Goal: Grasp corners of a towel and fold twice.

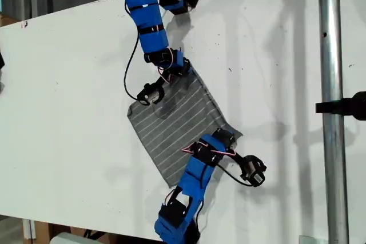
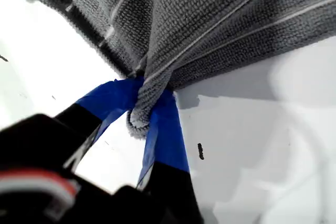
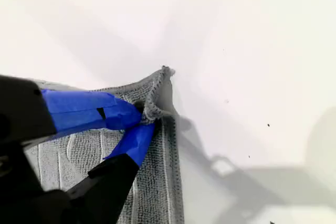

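The grey striped towel (image 1: 171,124) lies as a diamond on the white table (image 1: 68,112). My first gripper (image 1: 227,136) (image 2: 144,111), on the arm at the exterior view's bottom, is shut on the towel's corner (image 2: 137,121) toward the exterior view's right. That corner is bunched and lifted, and the cloth (image 2: 220,19) drapes away from it. My second gripper (image 1: 184,68) (image 3: 147,114), on the arm from the exterior view's top, is shut on the towel's top corner (image 3: 164,72), with the cloth (image 3: 79,150) nearly flat beneath it.
A vertical metal pole (image 1: 329,84) with a black clamp (image 1: 349,106) stands at the exterior view's right. The table's near edge (image 1: 86,221) runs along the exterior view's bottom. Thin cables (image 1: 130,72) loop off both arms.
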`<state>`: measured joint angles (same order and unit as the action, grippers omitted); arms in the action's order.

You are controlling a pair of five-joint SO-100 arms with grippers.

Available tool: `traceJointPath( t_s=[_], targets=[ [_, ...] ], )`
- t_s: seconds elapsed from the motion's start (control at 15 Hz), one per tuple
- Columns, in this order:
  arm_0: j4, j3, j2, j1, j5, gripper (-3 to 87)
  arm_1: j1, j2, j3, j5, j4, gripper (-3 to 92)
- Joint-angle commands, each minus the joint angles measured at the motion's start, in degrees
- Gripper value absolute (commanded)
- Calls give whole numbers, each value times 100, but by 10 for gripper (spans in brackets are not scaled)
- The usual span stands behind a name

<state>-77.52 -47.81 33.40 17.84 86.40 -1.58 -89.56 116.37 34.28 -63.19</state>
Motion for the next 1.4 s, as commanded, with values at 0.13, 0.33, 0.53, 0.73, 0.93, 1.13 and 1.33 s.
traceJointPath(
  t_s=[0.13, 0.33, 0.53, 0.73, 0.93, 1.13, 1.33],
  targets=[
    [-729, -88, 1204, 237, -545, -29, -114, -422, -246, 18, -141, -1],
    [-729, -53, 2057, 272, -1178, -29, -439, -598, -914, 26, -642, -1],
    [-343, -26, 2830, 501, -2224, -29, -844, -1160, -1380, 0, -1099, -1],
    [-149, -105, 3243, 589, -2522, -29, -1090, -1978, -1336, -18, -1160, -1],
    [-536, -378, 3437, 281, -1995, -29, -571, -2171, -1195, 9, -1028, -2],
    [-1477, -1037, 3709, -589, -1187, -29, 554, -1828, -1195, -237, -519, -2],
    [-1257, -2663, 4729, -1758, -1020, -29, 1424, -879, -1819, -501, 97, -2]
  ],
)
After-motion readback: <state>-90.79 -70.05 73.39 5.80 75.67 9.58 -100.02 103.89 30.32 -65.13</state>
